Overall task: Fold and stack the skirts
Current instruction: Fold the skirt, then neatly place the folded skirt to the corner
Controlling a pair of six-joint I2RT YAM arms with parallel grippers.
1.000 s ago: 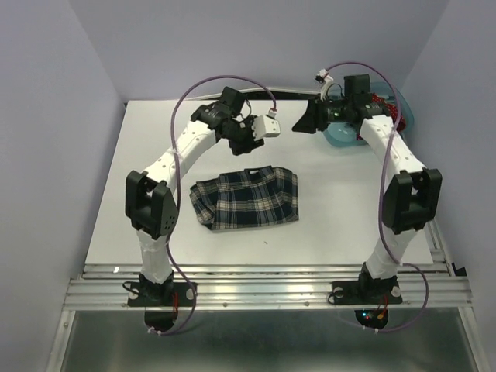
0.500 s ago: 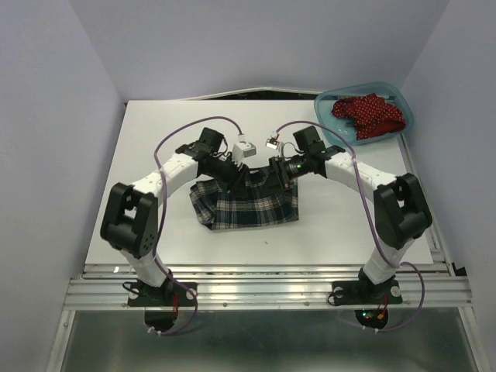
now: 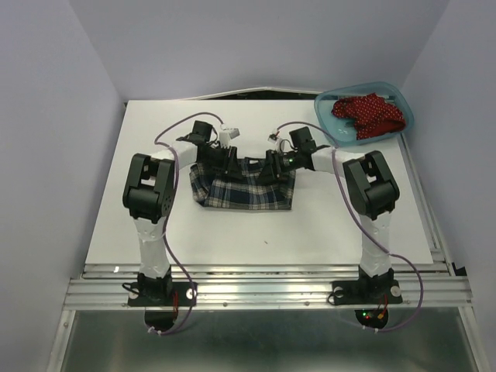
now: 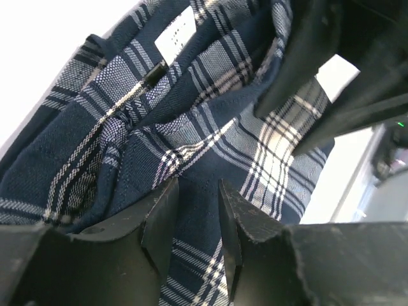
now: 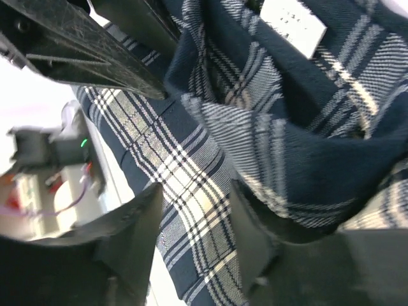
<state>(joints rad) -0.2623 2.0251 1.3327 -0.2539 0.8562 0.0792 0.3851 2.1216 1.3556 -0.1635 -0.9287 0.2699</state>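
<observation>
The plaid skirt (image 3: pixel 244 194) lies on the white table (image 3: pixel 155 225) at its middle. Both grippers are down on its far edge. My left gripper (image 3: pixel 227 160) is on the far left part; in the left wrist view (image 4: pixel 198 186) its jaws stand apart over the plaid skirt (image 4: pixel 191 95). My right gripper (image 3: pixel 271 165) is on the far right part; in the right wrist view (image 5: pixel 194 188) its jaws stand apart over the plaid skirt (image 5: pixel 287 127). The red dotted skirt (image 3: pixel 368 115) lies bunched in the tub.
The teal tub (image 3: pixel 408 116) stands at the table's far right corner. A white label (image 4: pixel 175 35) is sewn inside the plaid skirt's waist, and it shows in the right wrist view (image 5: pixel 293 25) too. Grey walls close in the left, back and right.
Both arms came down from the back onto the plaid skirt's far edge. The skirt's near edge has since shifted back, so the cloth looks shorter front to back.
</observation>
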